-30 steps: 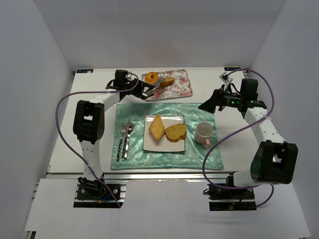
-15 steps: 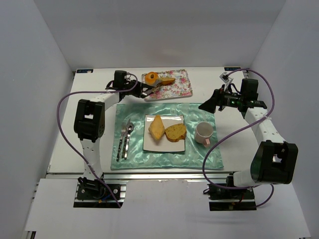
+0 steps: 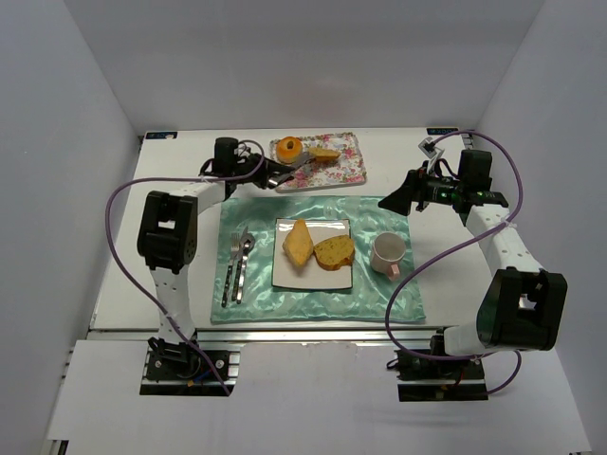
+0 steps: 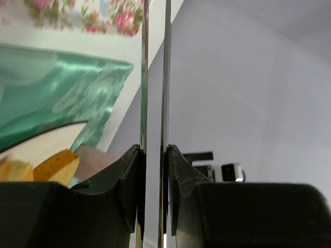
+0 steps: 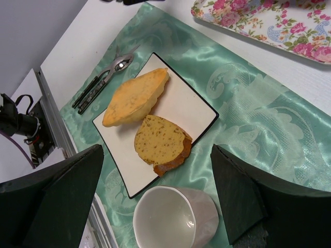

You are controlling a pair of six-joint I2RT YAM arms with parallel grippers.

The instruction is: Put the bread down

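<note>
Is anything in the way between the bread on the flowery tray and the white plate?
Nothing visible blocks it. Between the bread slice on the flowery tray and the white plate lie only bare table and flat green cloth. The plate already carries two pieces, with bare room along its near edge.

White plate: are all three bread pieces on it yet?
No, only the pale wedge and one crusted slice lie on the white plate; the third slice lies on the floral tray.

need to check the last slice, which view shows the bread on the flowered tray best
Top external: the slice shows on the tray, though small. Left wrist shows only the tray's edge, right wrist only its corner, no slice.
</note>
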